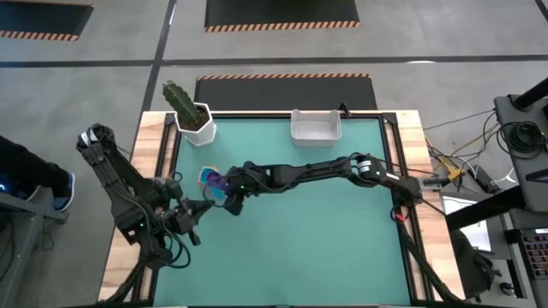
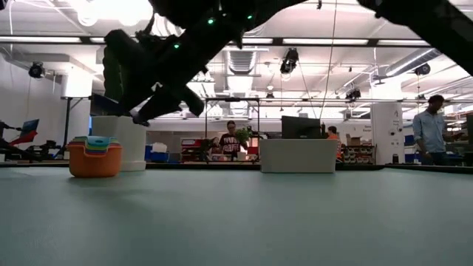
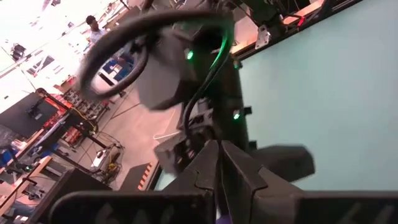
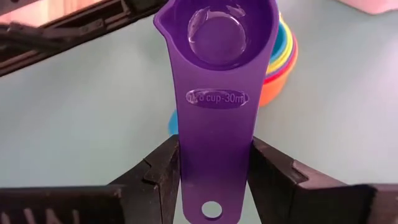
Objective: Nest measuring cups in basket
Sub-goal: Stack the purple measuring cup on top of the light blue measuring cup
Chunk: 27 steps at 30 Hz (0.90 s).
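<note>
The green table mat (image 1: 325, 231) is flat, matte and wide, and at its far edge sits the white basket (image 1: 316, 126), a smooth rectangular bin with rounded corners, well apart from where I am working and holding no cups that I can see. My right arm reaches across the mat toward the left side, and my right gripper (image 4: 214, 171) hangs above the stack of nested cups (image 2: 94, 157), its fingers (image 4: 158, 177) clamped on the flat handle of the purple cup (image 4: 217, 81). That handle runs straight back between my pads, long axis in line with my reach, bowl pointing away from me and open side up. The bowl sits over the stack, which shows orange, yellow and teal rims just beyond and beneath it, so I judge the coming move to be a straight lowering into the top cup. The cups are glossy, thin-walled plastic, likely slippery. My left gripper (image 1: 190, 214) waits fully closed and empty, just beside the stack on the left.
</note>
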### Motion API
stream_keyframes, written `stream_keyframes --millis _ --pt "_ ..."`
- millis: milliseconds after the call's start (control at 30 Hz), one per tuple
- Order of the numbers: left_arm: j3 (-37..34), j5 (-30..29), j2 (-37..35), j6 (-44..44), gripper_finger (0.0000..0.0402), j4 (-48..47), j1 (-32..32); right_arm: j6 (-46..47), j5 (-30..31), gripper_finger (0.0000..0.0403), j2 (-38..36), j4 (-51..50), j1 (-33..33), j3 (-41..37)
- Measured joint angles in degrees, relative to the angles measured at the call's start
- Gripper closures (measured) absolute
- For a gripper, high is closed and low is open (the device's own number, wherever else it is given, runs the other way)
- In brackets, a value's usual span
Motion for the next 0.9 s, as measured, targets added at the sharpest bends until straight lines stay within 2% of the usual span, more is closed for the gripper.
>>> stream_keyframes --millis 333,900 --pt "0.0 0.0 0.0 0.0 0.0402 0.01 0.0 0.79 -0.02 0.0257 7.14 -0.04 -2.34 8.64" --pt "0.0 -0.02 -0.02 0.0 0.0402 0.01 0.0 0.15 -0.02 0.0257 9.47 4.39 -2.64 7.67"
